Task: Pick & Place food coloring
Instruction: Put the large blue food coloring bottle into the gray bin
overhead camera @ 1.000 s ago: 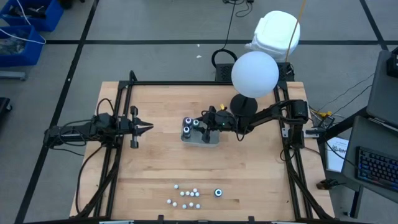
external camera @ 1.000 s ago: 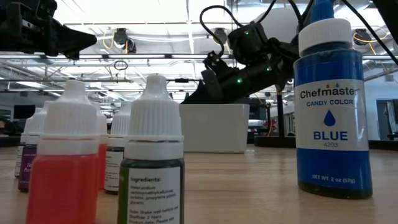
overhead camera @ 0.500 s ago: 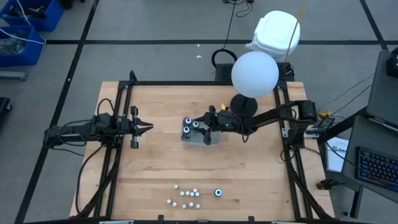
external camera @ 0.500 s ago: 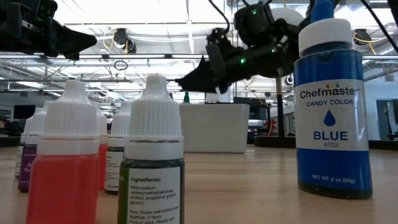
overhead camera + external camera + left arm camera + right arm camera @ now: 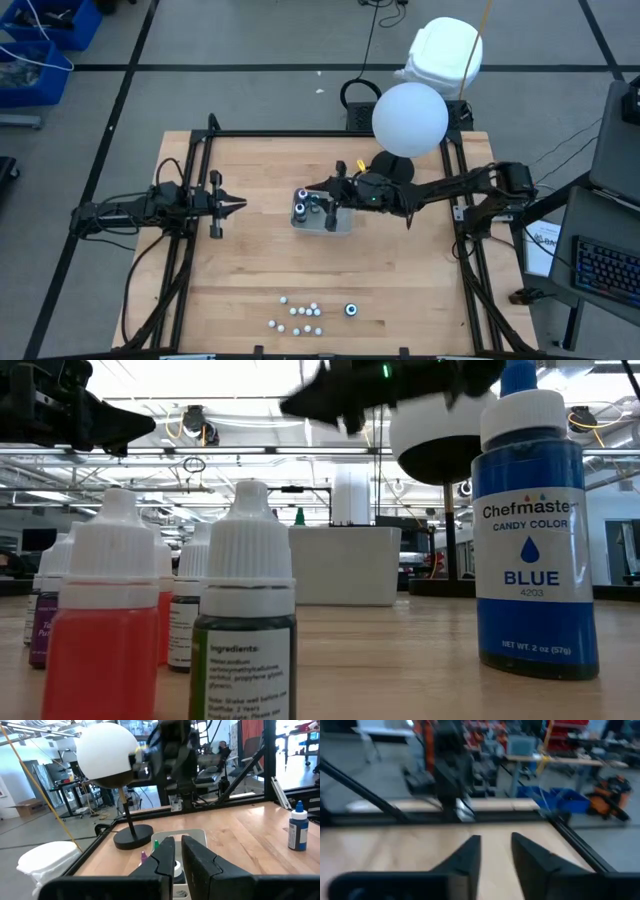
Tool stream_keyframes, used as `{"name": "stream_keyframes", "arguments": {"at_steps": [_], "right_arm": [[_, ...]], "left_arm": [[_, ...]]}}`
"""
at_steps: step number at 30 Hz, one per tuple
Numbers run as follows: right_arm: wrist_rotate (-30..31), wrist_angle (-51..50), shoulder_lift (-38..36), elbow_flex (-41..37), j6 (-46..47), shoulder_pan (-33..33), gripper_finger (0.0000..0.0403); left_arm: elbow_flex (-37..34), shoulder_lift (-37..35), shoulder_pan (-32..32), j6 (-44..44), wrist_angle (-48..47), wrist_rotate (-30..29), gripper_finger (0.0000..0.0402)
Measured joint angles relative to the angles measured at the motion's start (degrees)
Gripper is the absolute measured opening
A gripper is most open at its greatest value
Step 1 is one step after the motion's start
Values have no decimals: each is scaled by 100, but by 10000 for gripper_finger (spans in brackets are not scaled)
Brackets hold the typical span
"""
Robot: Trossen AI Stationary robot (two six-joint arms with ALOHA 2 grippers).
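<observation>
Right gripper (image 5: 318, 193) hangs above the deep grey bin (image 5: 340, 226) at mid-table, clear of the rim. Its own wrist view shows both fingers (image 5: 469, 856) parted with bare table between them, so it carries nothing. The bin holds a few round-topped bottles (image 5: 300, 209), upright and crowded toward the end nearer the left arm. How many there are is hard to tell under the gripper. The food coloring not yet collected waits near the table's front edge, well apart from the bin: a loose cluster of small dropper bottles (image 5: 300, 318), white caps up, and just beside them the larger blue bottle (image 5: 351, 310). All stand upright, which suits a grasp from above around the cap or neck. Judgement: the right arm is between placements, with most of the set left to fetch. Left gripper (image 5: 238, 205) waits over the table's left side, pointing toward the bin, its fingers drawn almost together on nothing — parked there, probably to keep the right arm's lane free.
</observation>
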Motion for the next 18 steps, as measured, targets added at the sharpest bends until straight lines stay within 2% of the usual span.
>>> {"name": "stream_keyframes", "arguments": {"at_steps": [4, 6, 10, 18], "right_arm": [[-622, -28, 50, 577, 225, 358, 12], [-753, 91, 71, 804, 434, 550, 9], [-575, 291, 71, 1088, 547, 928, 11], [-414, 252, 77, 1207, 443, 1412, 1]], "left_arm": [[0, 2, 2, -84, -7, -2, 42], [0, 1, 1, -84, -17, -1, 42], [0, 0, 2, -40, -18, -19, 42], [0, 2, 2, -129, -37, -50, 42]]}}
